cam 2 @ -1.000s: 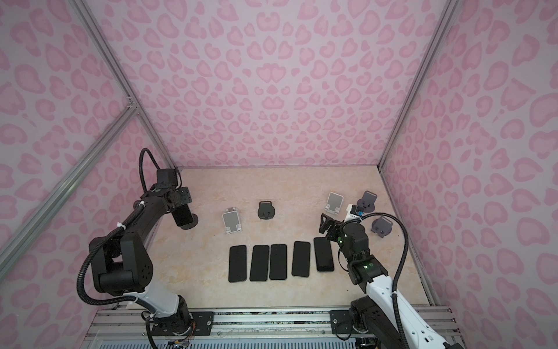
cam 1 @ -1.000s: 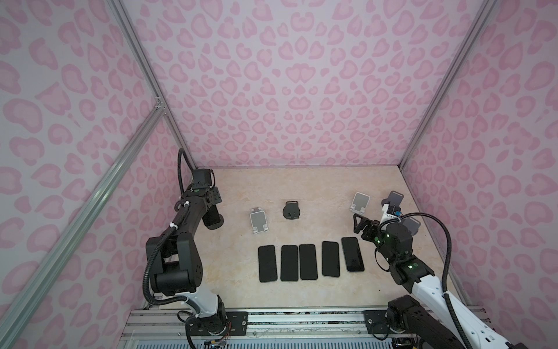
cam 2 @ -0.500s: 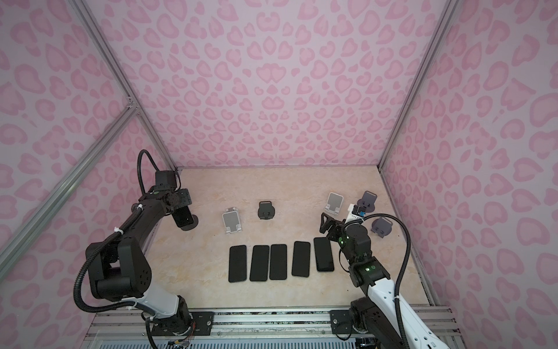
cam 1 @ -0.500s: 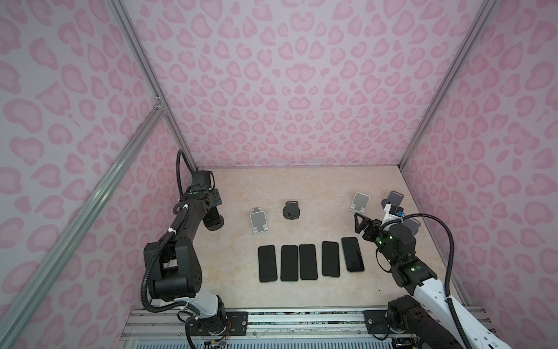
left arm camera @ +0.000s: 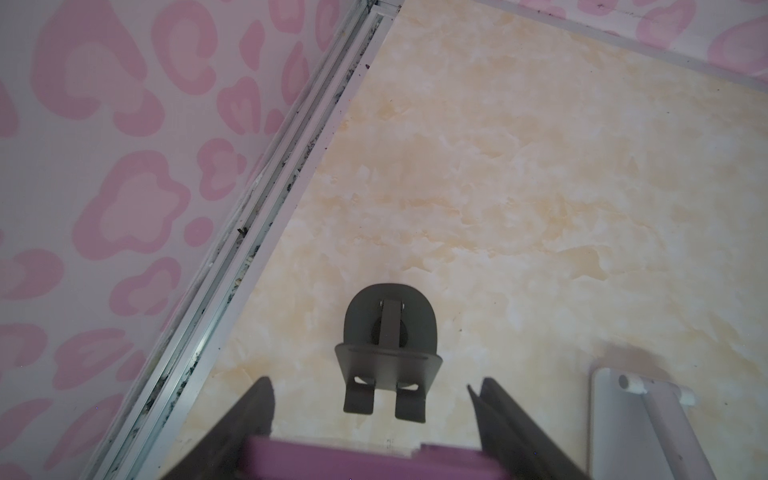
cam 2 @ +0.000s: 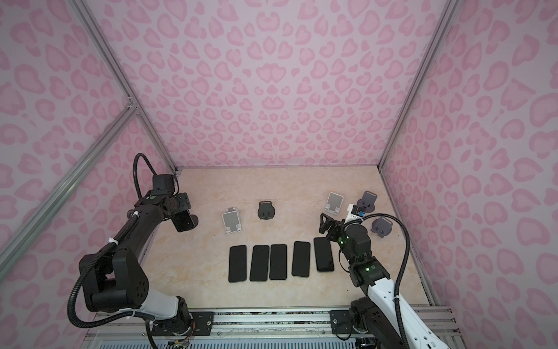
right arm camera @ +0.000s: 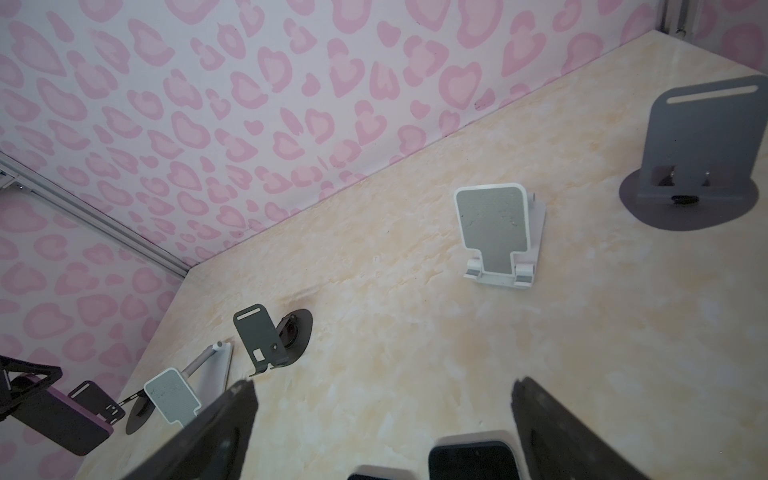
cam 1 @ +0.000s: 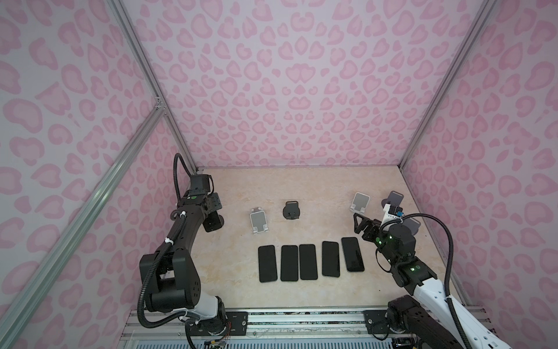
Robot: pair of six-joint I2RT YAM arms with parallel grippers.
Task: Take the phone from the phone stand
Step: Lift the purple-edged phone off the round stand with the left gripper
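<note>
- Compared with a second ago, the left arm's elbow sits lower and nearer the front rail (cam 1: pixel 302 320). The left gripper (left arm camera: pixel 372 384) hangs at almost the same spot, and the right arm has barely shifted.
- The left gripper's jaws are clamped on the purple-cased phone (left arm camera: pixel 365 457), one finger on each side.
- That phone is off its dark stand (left arm camera: pixel 388 353). The stand's two hooks are bare, and the phone is held tilted above it.
- The right gripper (right arm camera: pixel 384 384) has its jaws spread wide with nothing between them. It hovers near the far end of the rightmost lying phone (cam 1: pixel 352 254).
- The left gripper works close to the left wall (left arm camera: pixel 104 166) and the metal rail (left arm camera: pixel 266 232) at its foot, so room is tight on that side.
- The table (cam 1: pixel 302 187) lies bare between the stands and the back wall, which is the widest free ground.
- Two stands crowd the right wall, close behind the right arm.
- There are six phones: one in the left gripper and five lying flat in a row (cam 1: pixel 308 262) near the front, side by side.
- There are six stands, four of them dark:
  - the one under the left gripper
  - a middle dark stand (cam 1: pixel 291 210)
  - a far right dark stand (cam 1: pixel 395 198)
  - a near right dark stand (cam 2: pixel 381 226)
- The other two are a left white stand (cam 1: pixel 259 222) and a right white stand (cam 1: pixel 360 202).
- All six stands are empty.
</note>
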